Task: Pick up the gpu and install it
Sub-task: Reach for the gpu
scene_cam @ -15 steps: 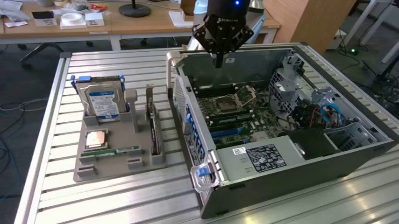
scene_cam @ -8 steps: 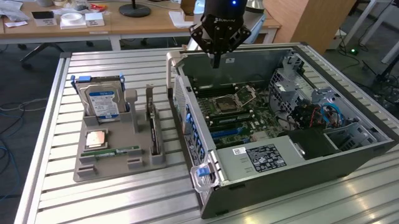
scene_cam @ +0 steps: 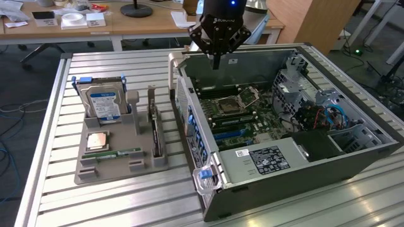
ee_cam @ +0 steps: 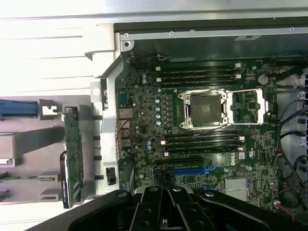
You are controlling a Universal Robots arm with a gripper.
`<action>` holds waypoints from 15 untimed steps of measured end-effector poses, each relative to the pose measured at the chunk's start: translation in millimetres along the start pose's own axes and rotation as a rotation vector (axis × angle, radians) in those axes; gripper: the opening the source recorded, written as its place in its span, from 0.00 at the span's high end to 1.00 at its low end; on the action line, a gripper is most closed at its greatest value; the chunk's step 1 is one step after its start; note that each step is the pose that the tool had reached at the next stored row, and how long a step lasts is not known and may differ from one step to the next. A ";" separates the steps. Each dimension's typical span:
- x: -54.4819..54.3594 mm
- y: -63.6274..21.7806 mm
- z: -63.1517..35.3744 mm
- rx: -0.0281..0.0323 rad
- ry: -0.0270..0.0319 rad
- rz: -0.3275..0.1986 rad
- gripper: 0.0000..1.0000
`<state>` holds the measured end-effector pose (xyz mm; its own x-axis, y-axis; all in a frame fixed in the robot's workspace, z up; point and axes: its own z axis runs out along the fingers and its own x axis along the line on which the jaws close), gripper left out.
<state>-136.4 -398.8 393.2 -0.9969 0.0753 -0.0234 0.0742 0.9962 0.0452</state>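
Note:
The gpu (scene_cam: 154, 126) stands on edge in a slot of the grey holder (scene_cam: 120, 166) on the exterior view's left: a thin green board with a black cooler and a metal end bracket. In the wrist view the gpu (ee_cam: 73, 155) shows edge-on beside the case wall. My gripper (scene_cam: 216, 63) hangs over the open computer case (scene_cam: 303, 161), well away from the gpu. Its fingers are shut together with nothing between them. In the wrist view my gripper (ee_cam: 168, 191) is above the motherboard (ee_cam: 144, 110), near the blue expansion slot (ee_cam: 192, 170).
A hard drive (scene_cam: 104, 102) with a blue-white label stands at the back of the holder. A processor chip (scene_cam: 96, 140) lies flat and a memory stick (scene_cam: 112, 153) stands on edge at its front. The slatted metal table (scene_cam: 94, 208) carries holder and case. Desks with clutter stand behind.

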 end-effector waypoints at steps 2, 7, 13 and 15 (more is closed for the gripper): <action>1.2 -0.1 -0.1 0.0001 0.0001 0.000 0.89; 3.7 -0.3 -0.2 0.0001 0.0002 0.000 0.89; 6.6 -0.5 -0.2 0.0000 0.0001 0.000 0.89; 7.9 -0.6 -0.2 0.0001 0.0001 0.000 0.89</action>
<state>-144.4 -398.9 393.2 -0.9969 0.0754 -0.0233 0.0743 0.9962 0.0451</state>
